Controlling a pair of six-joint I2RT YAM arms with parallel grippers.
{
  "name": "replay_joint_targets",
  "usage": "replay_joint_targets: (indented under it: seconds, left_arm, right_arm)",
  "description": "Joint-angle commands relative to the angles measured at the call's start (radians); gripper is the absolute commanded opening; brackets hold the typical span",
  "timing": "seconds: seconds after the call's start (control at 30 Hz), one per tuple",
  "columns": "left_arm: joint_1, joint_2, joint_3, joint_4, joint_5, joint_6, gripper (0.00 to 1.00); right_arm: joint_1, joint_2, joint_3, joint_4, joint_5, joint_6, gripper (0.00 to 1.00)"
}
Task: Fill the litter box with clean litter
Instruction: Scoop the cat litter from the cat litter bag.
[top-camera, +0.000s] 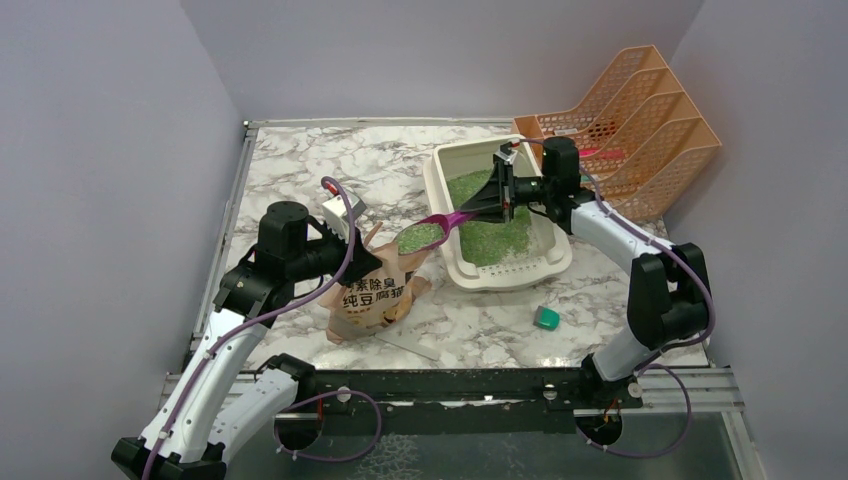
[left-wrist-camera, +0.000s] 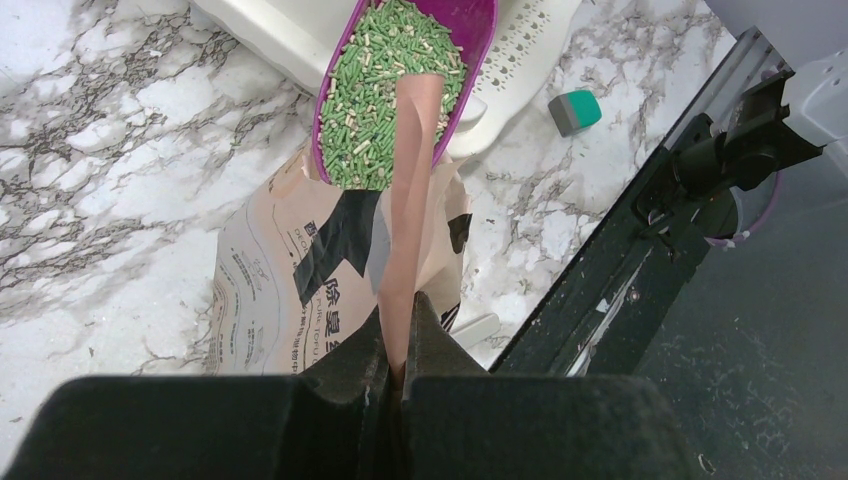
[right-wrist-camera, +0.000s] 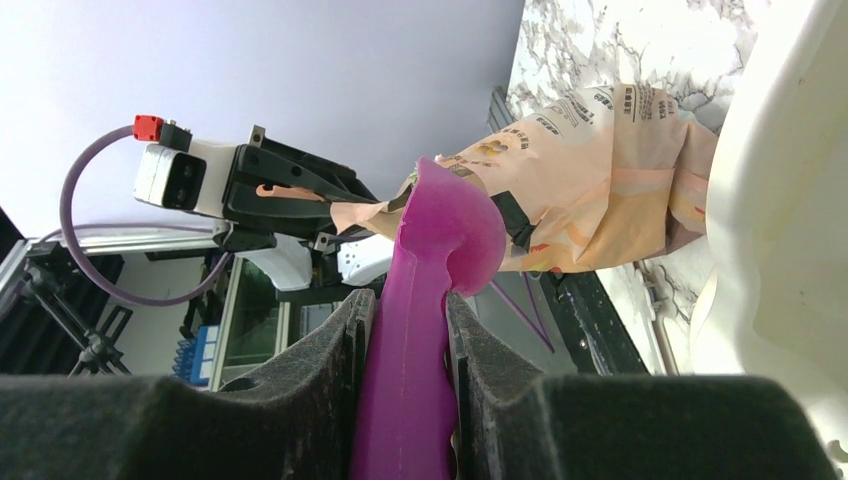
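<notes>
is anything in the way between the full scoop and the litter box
Nothing visible. The scoop, held in the right gripper, carries clean litter above the bag, right beside the litter box; only the box's own raised rim lies between.

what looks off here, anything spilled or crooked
No spill shows on the marble table. The litter box sits slightly skewed to its edges, and the paper bag slumps crumpled, held by a flap pinched in the left gripper.
</notes>
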Motion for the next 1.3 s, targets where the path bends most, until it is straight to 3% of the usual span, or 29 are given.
replay_joint_targets:
  seconds: [0.0,1.27]
  left_arm:
    - [-0.002,-0.010,0.018,0.083,0.037,-0.021,0.00]
    - [-0.002,-0.012,0.016,0.085,0.033,-0.027,0.00]
  right_arm:
    - [-0.012,-0.040,-0.012,-0.008,-0.028,-0.014,0.01]
    - [-0.105,-0.130,-0.105,0.043,-0.082,0.041,0.01]
